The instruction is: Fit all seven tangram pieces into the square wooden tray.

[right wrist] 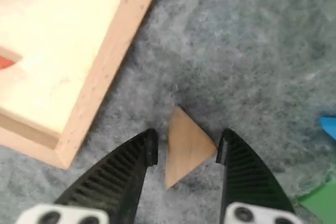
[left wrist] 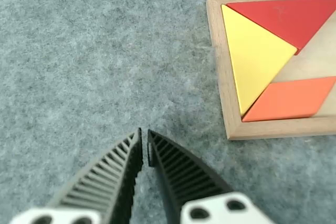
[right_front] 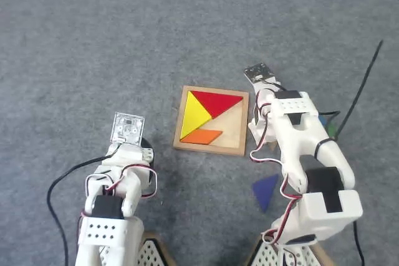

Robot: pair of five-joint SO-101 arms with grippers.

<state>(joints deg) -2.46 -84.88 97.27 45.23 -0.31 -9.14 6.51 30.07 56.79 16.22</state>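
The square wooden tray lies mid-table and holds a red triangle, a yellow triangle and an orange parallelogram. Its right part is bare wood. My right gripper is low over the carpet just off the tray's rim, open, with a small wood-coloured triangle between its fingers. One fingertip is at the triangle's corner. My left gripper is shut on nothing over bare carpet, short of the tray. A dark blue triangle lies on the carpet beside the right arm.
A light blue piece and a green piece lie on the carpet just beyond the right gripper. Grey carpet covers the whole table. A black cable runs off at the right.
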